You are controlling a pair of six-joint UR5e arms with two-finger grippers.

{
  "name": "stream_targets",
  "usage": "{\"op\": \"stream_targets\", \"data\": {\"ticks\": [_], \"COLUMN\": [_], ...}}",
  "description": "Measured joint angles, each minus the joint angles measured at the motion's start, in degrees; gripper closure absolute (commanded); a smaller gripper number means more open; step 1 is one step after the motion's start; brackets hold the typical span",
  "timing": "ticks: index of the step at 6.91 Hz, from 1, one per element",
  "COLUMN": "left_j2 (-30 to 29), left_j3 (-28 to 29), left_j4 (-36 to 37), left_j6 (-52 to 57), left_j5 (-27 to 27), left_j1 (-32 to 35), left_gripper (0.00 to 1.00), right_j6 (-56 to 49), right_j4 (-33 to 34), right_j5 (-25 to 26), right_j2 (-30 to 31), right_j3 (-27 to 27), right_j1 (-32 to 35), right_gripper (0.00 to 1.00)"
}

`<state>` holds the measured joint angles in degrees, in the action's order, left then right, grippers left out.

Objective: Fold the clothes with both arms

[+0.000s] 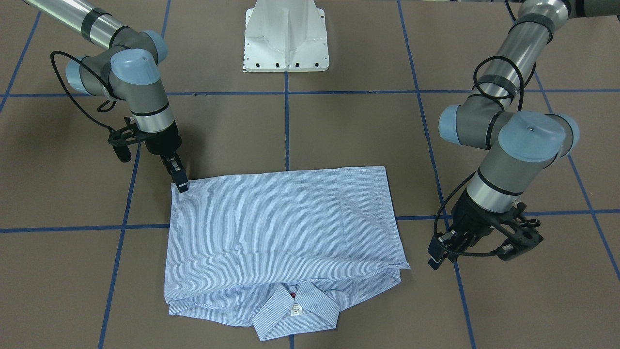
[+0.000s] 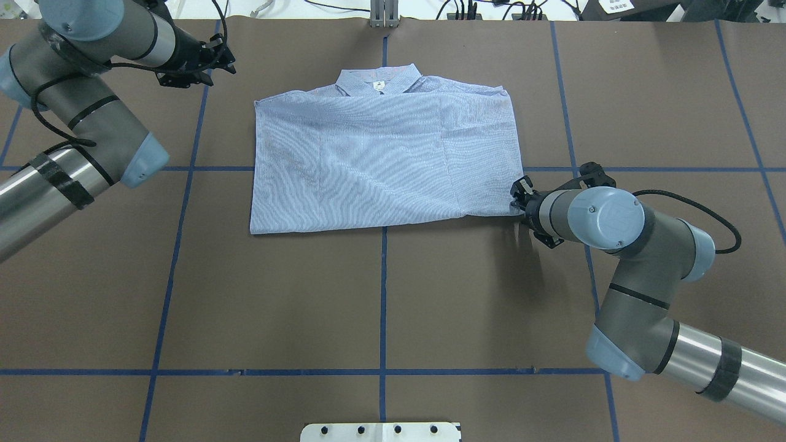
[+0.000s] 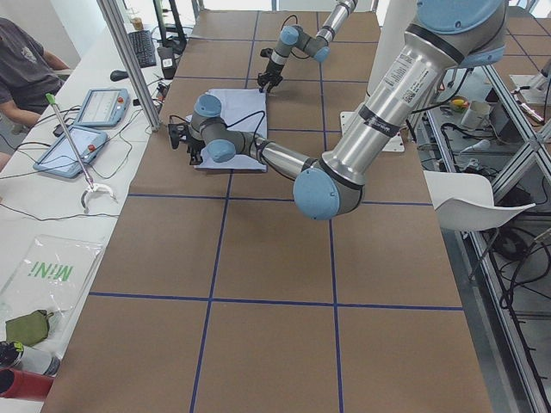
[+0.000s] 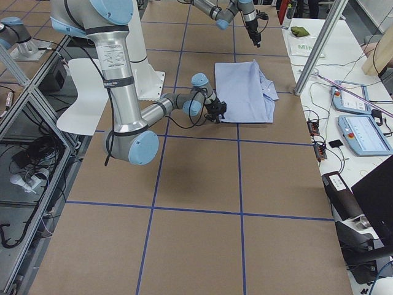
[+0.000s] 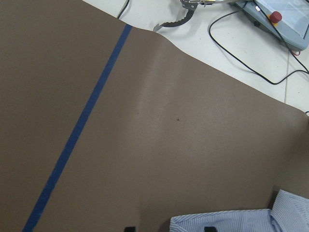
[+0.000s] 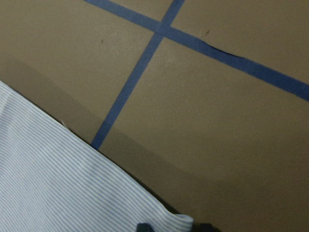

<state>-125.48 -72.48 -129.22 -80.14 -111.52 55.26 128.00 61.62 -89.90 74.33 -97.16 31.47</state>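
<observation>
The striped shirt [image 1: 286,223] lies folded into a flat rectangle, with its collar [image 1: 295,310] and white label at the far edge from the robot. It also shows in the overhead view [image 2: 381,159]. My right gripper [image 1: 180,186] is low at the shirt's near corner on the robot's right [image 2: 514,205]. In the right wrist view [image 6: 175,227] its fingertips stand apart, with that corner [image 6: 178,221] between them. My left gripper [image 1: 438,257] is open and empty, hovering just off the collar-side corner on the robot's left; its wrist view shows the shirt's edge [image 5: 231,222].
The white pedestal base [image 1: 286,39] stands at the robot's side of the brown table, which has blue tape lines [image 2: 384,294]. Teach pendants [image 3: 73,146] and cables lie beyond the far edge, where a person [image 3: 21,69] sits.
</observation>
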Motion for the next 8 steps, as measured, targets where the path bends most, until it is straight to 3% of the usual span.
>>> {"op": "stream_targets", "data": {"ticks": [2,4,5,7,8], "left_j2": [0.2,0.4,1.3,3.8,6.3], "left_j3": [-0.1,-1.6,-3.9,-9.3,-13.4], "left_j4": [0.0,-0.1,-0.2,-0.7,-1.1], "left_j6": [0.1,0.0,0.0,0.4,0.4], "left_j5": [1.3,1.5,1.4,1.0,1.0], "left_j1": [0.0,-0.2,-0.7,-3.4,-6.1], "left_gripper": [0.43,0.45,0.45,0.43,0.01], "right_j6": [-0.1,-0.2,-0.1,0.0,0.0], "right_j4": [-0.1,2.8,9.0,25.0,30.1], "right_j5": [-0.1,-0.7,-1.3,-4.3,-9.1], "right_j2": [-0.1,1.1,2.2,4.1,5.6], "right_j3": [-0.6,-6.1,-12.2,-24.4,-28.7], "right_j1": [0.6,0.6,-1.3,-12.2,-16.7], "right_gripper": [1.00,1.00,1.00,1.00,1.00]}}
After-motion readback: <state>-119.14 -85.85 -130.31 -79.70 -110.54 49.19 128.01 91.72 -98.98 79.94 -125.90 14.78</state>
